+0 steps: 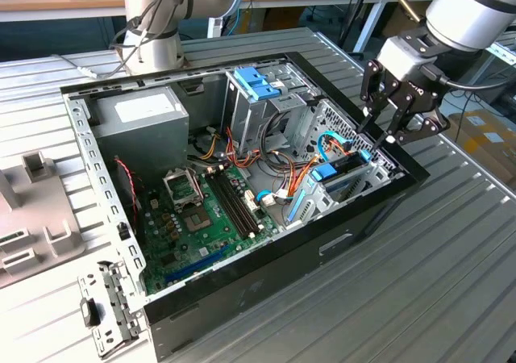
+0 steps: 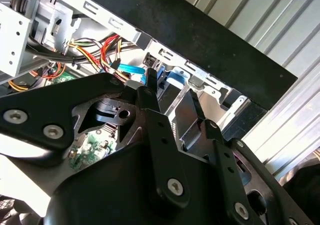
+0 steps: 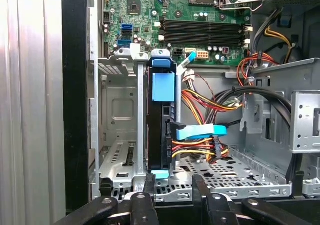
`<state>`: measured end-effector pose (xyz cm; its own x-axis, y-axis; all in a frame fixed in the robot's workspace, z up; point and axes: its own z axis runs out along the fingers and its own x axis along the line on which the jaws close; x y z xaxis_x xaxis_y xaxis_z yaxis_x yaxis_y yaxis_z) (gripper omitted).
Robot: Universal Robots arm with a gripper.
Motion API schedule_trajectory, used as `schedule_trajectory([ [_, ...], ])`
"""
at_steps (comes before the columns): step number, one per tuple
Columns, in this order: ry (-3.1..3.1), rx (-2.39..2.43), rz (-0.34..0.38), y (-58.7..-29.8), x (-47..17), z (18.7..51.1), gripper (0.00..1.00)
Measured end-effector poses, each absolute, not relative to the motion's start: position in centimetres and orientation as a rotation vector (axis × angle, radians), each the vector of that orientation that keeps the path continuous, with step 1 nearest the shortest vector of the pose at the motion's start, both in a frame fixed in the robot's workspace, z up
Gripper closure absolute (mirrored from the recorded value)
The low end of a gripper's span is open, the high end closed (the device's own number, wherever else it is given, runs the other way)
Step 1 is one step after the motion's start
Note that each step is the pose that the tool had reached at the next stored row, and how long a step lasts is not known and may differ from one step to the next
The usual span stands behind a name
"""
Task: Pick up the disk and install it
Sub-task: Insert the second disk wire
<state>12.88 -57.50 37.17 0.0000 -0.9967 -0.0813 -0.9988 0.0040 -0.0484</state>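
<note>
The gripper (image 1: 376, 137) hangs above the open computer case (image 1: 266, 262), over the case's front corner at the exterior view's right, its two black fingers (image 1: 364, 127) spread apart and pinching nothing. In the first wrist view the gripper (image 3: 172, 181) shows its fingertips (image 3: 149, 180) poised just short of the disk (image 3: 162, 127), one to either side of the disk's near blue end tab without touching it. The disk stands on edge inside the case's lower drive bay (image 3: 117, 135), its dark body framed by bright blue rails, a blue tab at each end. In the exterior view the disk (image 1: 340, 172) sits in that same corner of the case, below the gripper. A light blue data cable (image 3: 200, 131) and a bundle of red, yellow and orange power wires (image 3: 200, 147) meet the disk at its side, inside the case. The green motherboard (image 1: 205, 214) lies flat on the case floor beyond the disk, with its black memory slots (image 3: 202, 31) running across it. A tall grey drive cage (image 1: 258, 109) topped by a lighter blue bracket (image 1: 255, 82) rises from the far side of the case, beside the grey power supply (image 1: 141, 129). In the second wrist view the gripper (image 2: 172, 102) points down past the case's black front edge (image 2: 200, 40). The case rests on a ribbed metal table (image 1: 419, 282).
</note>
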Motion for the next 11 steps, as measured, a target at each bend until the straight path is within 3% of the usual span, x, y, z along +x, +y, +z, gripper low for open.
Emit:
schedule_trajectory([
  [11,2.158,-2.154,0.034,-57.50,12.26,37.39,0.58],
])
